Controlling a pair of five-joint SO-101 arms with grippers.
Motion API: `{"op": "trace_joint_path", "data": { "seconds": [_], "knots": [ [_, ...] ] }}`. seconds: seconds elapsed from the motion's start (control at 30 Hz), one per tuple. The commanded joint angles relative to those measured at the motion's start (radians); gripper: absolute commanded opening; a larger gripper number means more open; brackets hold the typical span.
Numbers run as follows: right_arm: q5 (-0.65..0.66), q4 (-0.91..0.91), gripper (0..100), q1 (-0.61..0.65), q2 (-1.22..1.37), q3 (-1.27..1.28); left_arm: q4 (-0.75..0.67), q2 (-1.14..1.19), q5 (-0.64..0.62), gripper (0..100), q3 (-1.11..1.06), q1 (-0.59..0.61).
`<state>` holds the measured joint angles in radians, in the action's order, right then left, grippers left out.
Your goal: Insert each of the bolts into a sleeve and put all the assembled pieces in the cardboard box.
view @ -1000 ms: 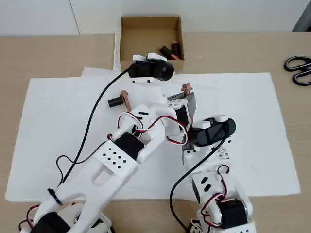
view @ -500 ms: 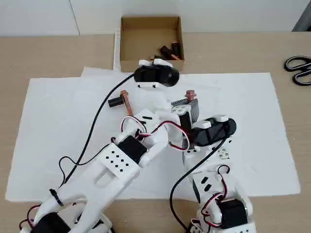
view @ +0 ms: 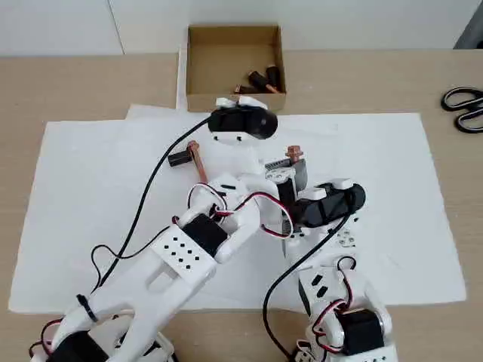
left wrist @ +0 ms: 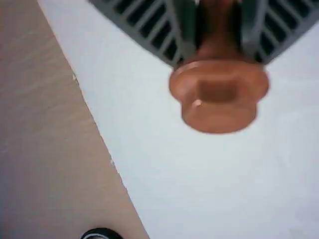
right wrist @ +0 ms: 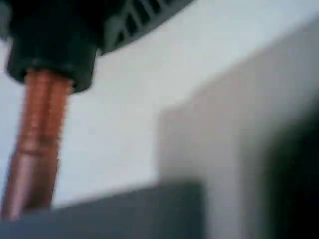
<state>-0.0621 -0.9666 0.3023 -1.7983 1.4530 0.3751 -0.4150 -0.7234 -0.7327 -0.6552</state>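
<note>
From the left wrist view, up close: left pincer [left wrist: 217, 30], grey ribbed fingers [left wrist: 154, 20] clamped on the bolt [left wrist: 218, 94] just behind its copper head, over white paper [left wrist: 199, 189], with bare worktop [left wrist: 45, 149] past the paper's edge. From the right wrist view: right pincer [right wrist: 65, 25] gripping a black sleeve [right wrist: 50, 55], the bolt's copper shank sticking out of the sleeve's end. From the high view, less of the grip and more of the layout: the bolt's head poking out beyond grey fingers, raised over the middle of the paper. To the left of the arms, a loose bolt [view: 197, 160] lying on the paper, a loose sleeve [view: 178, 158] just beside it on its left. At the far edge, the box [view: 226, 56] with a few assembled pieces [view: 260, 78] in its near right corner. Far right on the worktop, scissors [view: 464, 105]. Left arm [view: 173, 256] stretched slantwise from the near left to the middle, wrist bent rightward, camera [view: 241, 122] hanging just near of the box. Right arm [view: 332, 286] rising from the near right, folded short, camera [view: 332, 204] turned left toward the left arm's wrist.
</note>
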Motion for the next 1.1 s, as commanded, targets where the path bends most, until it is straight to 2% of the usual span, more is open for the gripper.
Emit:
{"op": "trace_joint_path", "data": {
  "seconds": [0.0, 0.2, 0.57, 0.87, 0.93, 1.07],
  "knots": [
    [-0.008, 0.001, 0.4, 0.002, -0.013, -0.005, -0.002, -0.044, -0.003, 0, -0.001, -0.003],
    [-0.006, 0.001, 0.4, 0.002, -0.013, -0.005, 0.078, -0.052, -0.003, 0, 0.001, -0.029],
    [-0.006, 0.001, 0.4, 0.002, -0.013, -0.005, 0.097, -0.052, -0.003, 0, 0.002, -0.071],
    [-0.005, 0.002, 0.4, 0.002, -0.013, -0.005, 0.25, -0.052, -0.003, 1, 0.073, -0.072],
    [-0.005, 0.002, 0.4, 0.001, -0.013, -0.005, 0.255, -0.052, -0.003, 5, 0.073, -0.072],
    [-0.005, 0.002, 0.4, 0.001, -0.013, -0.005, 0.258, -0.052, -0.008, 24, 0.07, -0.074]
  ]
}}
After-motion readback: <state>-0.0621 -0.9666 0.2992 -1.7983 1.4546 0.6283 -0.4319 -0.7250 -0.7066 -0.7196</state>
